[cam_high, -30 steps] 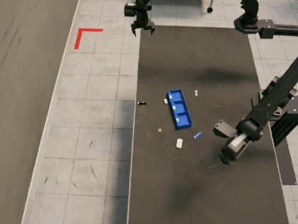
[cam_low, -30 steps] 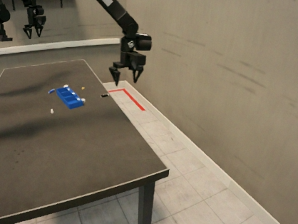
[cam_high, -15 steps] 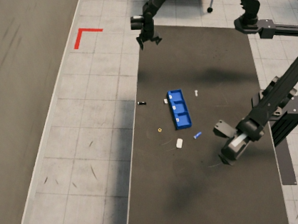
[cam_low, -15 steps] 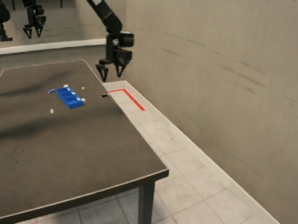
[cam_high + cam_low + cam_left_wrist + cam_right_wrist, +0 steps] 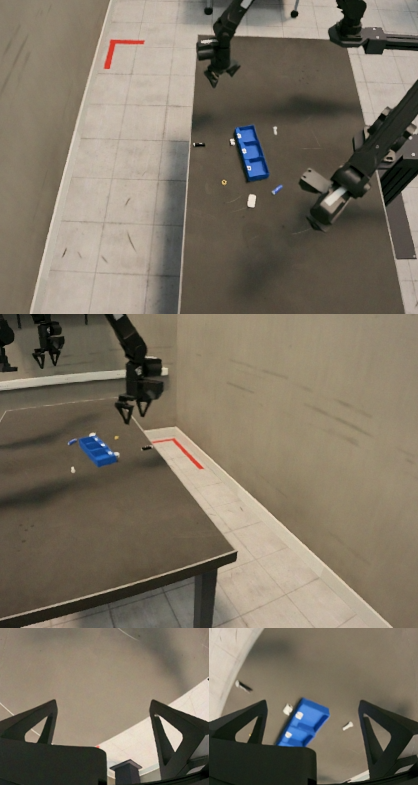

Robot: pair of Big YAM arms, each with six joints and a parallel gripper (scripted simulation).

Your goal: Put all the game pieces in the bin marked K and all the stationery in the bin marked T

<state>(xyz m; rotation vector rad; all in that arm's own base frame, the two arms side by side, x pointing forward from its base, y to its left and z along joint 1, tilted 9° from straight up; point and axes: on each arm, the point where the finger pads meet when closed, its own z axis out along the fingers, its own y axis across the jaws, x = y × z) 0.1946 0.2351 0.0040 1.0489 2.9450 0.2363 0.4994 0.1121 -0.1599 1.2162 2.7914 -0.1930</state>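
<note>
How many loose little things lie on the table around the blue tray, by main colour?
White: 3 (block, pin, slab)
Black: 1 (stick)
Yellow: 1 (ring)
Blue: 1 (rod)
Total: 6
</note>
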